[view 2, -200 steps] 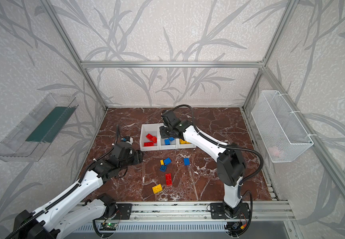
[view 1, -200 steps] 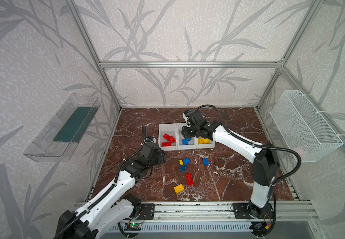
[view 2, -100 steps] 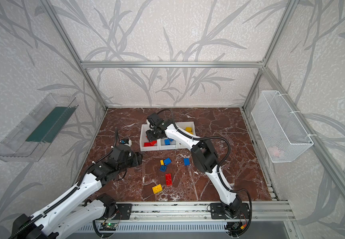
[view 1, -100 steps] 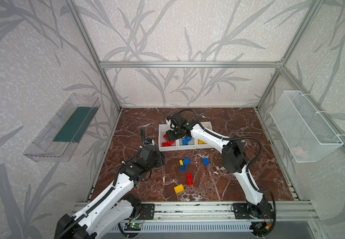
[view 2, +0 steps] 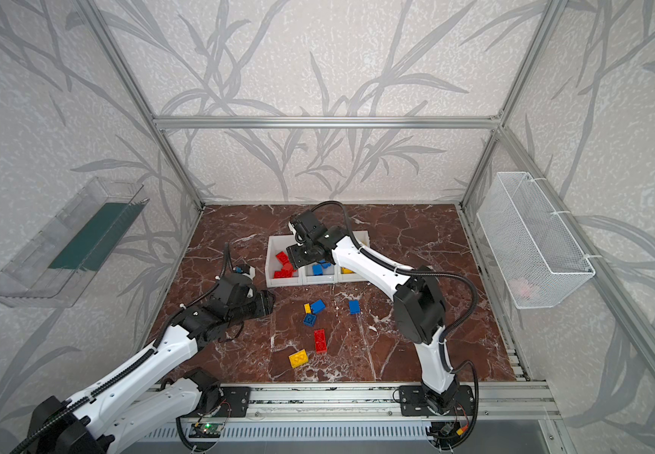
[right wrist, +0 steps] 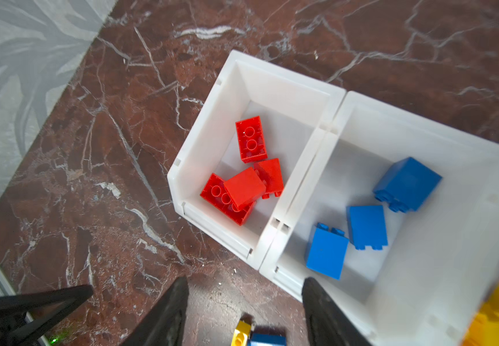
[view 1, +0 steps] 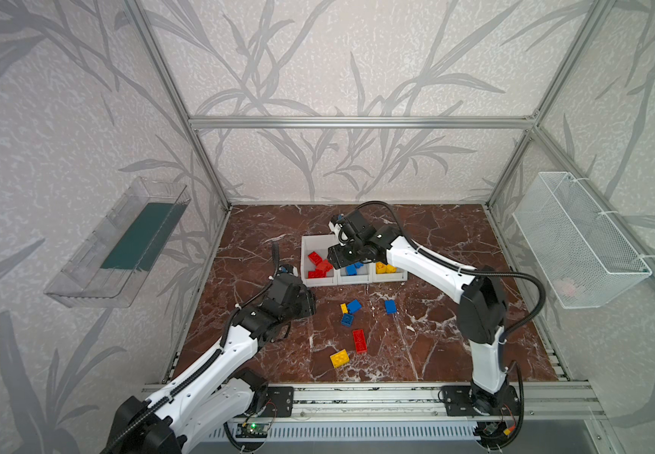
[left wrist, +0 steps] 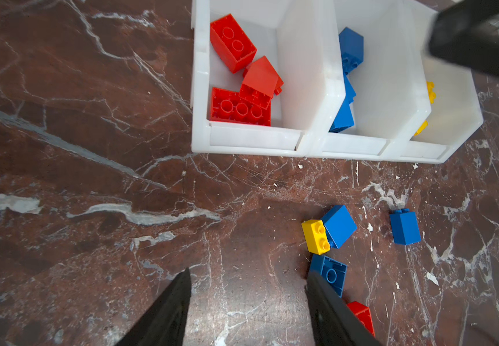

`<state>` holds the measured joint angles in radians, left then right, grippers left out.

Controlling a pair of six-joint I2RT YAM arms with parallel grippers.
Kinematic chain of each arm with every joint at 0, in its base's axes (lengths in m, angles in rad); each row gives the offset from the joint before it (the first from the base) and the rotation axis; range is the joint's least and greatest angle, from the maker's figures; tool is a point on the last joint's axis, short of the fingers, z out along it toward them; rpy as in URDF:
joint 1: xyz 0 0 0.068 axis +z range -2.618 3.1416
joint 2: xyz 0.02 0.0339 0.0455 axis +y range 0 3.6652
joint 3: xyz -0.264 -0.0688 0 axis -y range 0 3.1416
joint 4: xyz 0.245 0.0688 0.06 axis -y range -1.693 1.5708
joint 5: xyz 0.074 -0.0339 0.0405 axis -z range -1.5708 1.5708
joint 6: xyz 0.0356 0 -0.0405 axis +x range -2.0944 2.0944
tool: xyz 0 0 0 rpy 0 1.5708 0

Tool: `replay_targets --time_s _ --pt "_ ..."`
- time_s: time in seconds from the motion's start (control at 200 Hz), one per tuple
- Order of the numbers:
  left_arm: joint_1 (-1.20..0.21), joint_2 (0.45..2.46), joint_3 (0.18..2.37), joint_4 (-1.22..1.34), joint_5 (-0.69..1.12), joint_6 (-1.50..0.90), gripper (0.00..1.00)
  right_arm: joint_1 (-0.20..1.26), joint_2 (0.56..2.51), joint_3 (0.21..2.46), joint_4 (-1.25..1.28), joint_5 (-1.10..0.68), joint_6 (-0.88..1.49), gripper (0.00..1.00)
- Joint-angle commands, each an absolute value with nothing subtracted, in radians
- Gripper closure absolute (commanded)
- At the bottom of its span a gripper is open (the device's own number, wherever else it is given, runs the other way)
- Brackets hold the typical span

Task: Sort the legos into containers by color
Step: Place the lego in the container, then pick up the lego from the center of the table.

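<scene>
Left wrist: left claw [left wrist: 248, 272] parted, gripping nothing; right wrist: right claw [right wrist: 245, 280] parted, gripping nothing.

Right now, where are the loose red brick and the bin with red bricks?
loose red brick [view 1: 359, 341]: a top view, centre of its top.
bin with red bricks [left wrist: 251, 138]: left wrist view, front wall.

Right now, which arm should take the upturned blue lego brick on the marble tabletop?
Left. The left fingers stand open above the table, some way to the left of that upturned blue lego brick; the right fingers, also empty, hang over the white plastic bins.
</scene>
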<state>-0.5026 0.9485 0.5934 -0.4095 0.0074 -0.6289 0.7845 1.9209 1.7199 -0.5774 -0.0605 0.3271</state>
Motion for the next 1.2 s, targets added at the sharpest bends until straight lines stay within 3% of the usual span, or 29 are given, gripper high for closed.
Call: replay_targets --time_s 0.0,0.545,1.195 --pt "-0.501 0.985 0.586 -0.366 0.067 -0.63 0.36 0.764 1.797 1.58 -0.527 0.002 0.353 0.38" --pt "-0.643 1.352 0.747 -0.345 0.182 -0.52 0.36 0.709 1.279 0.935 -0.534 0.209 0.574 0.36" --pt "-0.754 1.613 0.897 -0.415 0.21 -0.412 0.41 0.691 1.216 0.883 -0.568 0.226 0.598 0.35"
